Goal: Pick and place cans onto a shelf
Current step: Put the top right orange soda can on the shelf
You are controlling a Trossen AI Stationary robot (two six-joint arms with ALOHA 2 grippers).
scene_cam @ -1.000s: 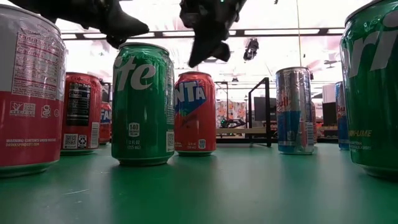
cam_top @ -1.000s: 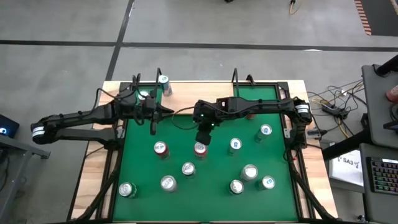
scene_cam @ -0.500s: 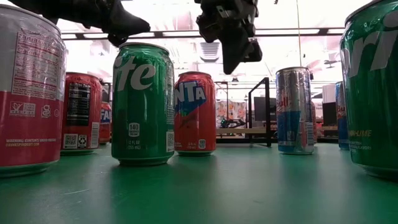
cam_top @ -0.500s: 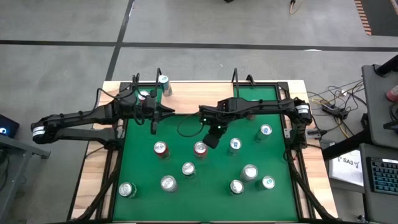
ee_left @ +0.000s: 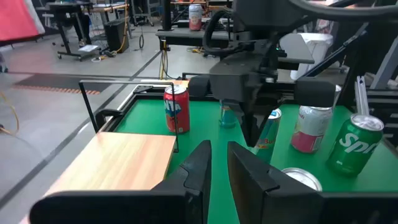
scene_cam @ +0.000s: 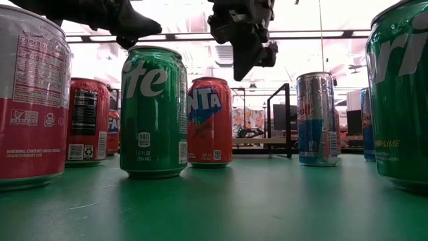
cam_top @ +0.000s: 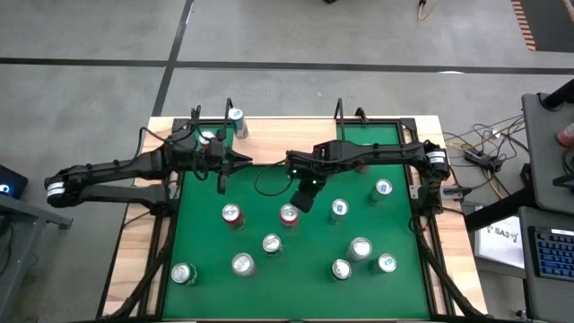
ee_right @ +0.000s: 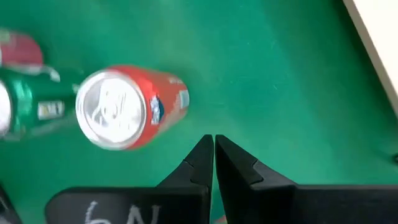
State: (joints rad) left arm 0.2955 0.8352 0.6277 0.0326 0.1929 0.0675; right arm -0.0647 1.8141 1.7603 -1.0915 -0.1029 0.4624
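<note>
An orange can [cam_top: 289,214] is standing upright near the middle of the green tabletop [cam_top: 269,179], among other scattered cans. The right end effector [cam_top: 305,198] is hovering just beside and above it, fingers pressed together and empty, having swung back toward it from farther right half a second ago. It is probably lining up a grasp. Well away from that can, the left end effector [cam_top: 221,170] is waiting by the wooden shelf [ee_left: 118,163], nearly closed, holding nothing.

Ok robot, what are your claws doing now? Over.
Right claw shut, empty, above red Fanta can. Left claw nearly shut, empty, waiting by shelf. One can on shelf. Nothing blocking.
</note>
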